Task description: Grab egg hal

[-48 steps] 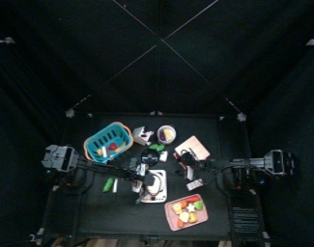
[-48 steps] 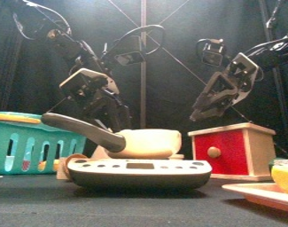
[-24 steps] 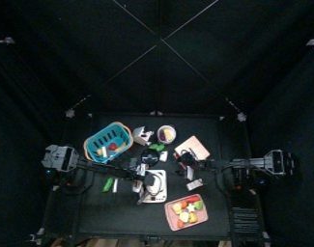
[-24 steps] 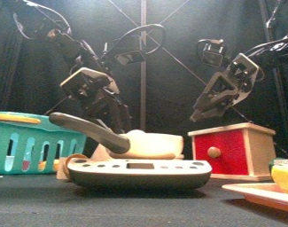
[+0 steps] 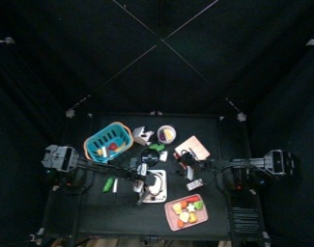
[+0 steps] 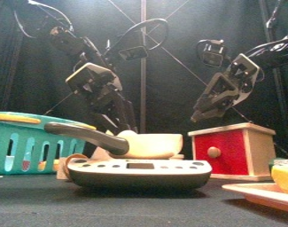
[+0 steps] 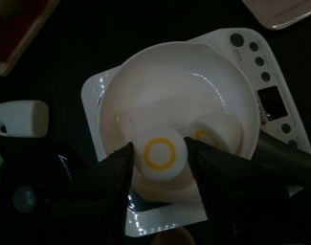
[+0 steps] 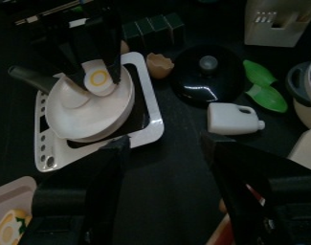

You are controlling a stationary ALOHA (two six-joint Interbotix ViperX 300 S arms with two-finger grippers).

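The egg hal (image 7: 162,153), a small whitish disc with a yellow ring, sits between the jaws of my left gripper (image 7: 165,155) over a white pan (image 7: 184,86) that rests on a white scale (image 7: 254,67). The jaws press on its two sides. The right wrist view shows the egg hal (image 8: 99,75) at the pan's rim, flanked by the left gripper (image 8: 97,62). In the front view the left gripper (image 6: 120,124) hangs just above the pan (image 6: 152,142). My right gripper (image 8: 170,142) stands open and empty, raised over the red box (image 6: 229,146).
A teal basket (image 6: 27,142) stands at the left and a pink tray of fruit (image 5: 187,210) near the front. A black lid (image 8: 209,81), a green piece (image 8: 262,84) and a white bottle (image 8: 234,118) lie beside the scale.
My left gripper's jaws closed in a little on the egg hal and the gripper rose slightly. The pan's handle dipped. The right arm has not moved.
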